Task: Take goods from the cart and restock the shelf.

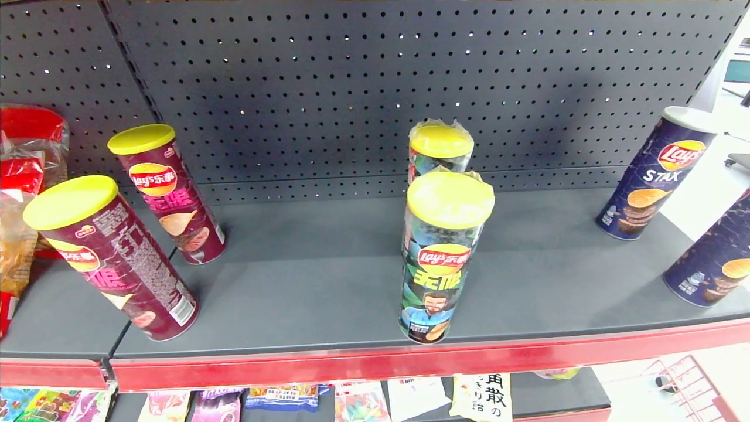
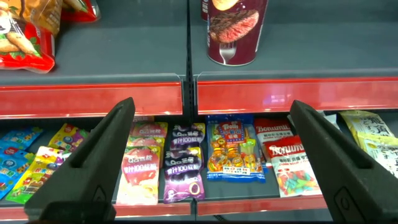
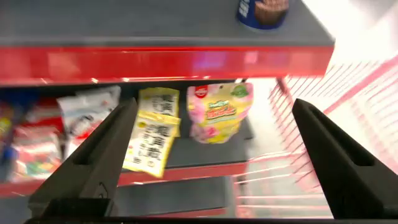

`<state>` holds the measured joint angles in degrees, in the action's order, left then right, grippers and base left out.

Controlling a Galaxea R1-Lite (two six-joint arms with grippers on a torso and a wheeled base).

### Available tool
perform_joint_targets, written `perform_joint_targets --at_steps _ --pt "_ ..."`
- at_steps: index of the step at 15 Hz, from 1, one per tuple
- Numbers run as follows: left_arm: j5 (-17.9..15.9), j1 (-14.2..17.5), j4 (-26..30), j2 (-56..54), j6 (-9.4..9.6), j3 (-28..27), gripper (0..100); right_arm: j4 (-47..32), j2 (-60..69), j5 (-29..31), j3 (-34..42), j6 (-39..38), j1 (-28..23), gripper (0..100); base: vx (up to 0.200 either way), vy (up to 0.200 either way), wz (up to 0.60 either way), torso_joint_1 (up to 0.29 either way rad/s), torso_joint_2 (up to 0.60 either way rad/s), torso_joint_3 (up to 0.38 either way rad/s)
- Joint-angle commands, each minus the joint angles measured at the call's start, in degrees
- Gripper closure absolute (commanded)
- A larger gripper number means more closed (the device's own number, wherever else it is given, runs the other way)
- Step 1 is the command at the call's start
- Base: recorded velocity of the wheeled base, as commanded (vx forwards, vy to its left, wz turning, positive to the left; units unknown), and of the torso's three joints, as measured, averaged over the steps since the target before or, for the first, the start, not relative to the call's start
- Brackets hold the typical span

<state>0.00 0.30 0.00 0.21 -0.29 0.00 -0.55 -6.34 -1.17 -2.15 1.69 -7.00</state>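
Both claws gape wide and empty facing the shelf's red edge: left claw before candy packets, right claw near the pink cart. Chip cans stand upright on the shelf.

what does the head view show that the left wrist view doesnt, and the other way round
Head view: the pegboard back panel, two yellow-lidded cans mid-shelf, two blue cans at the right. Left wrist view: the left tool, open. Both: the red shelf edge, a maroon can and candy bags on the shelf below.
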Motion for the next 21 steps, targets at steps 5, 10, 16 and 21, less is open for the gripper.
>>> perform_joint_targets --at_steps 5,10,16,21 --pt "0.00 0.05 0.00 -0.03 -0.06 0.00 0 0.02 0.71 -8.76 0.74 0.15 0.14 0 0.000 0.000 0.00 0.000 0.00 0.000" --pt "0.00 0.05 0.00 -0.03 -0.06 0.00 0 1.08 0.71 -14.83 1.09 -0.20 0.85 0 0.000 0.000 0.00 0.000 0.00 0.000" --pt "0.00 -0.04 0.00 -0.03 0.03 0.00 0 0.90 0.63 2.05 2.15 -2.57 1.20 0 0.000 0.000 0.00 0.000 0.00 0.000" --pt "0.00 -0.04 0.00 -0.03 0.03 0.00 0 0.90 0.98 -2.43 2.15 -1.96 4.10 0 0.000 0.000 0.00 0.000 0.00 0.000"
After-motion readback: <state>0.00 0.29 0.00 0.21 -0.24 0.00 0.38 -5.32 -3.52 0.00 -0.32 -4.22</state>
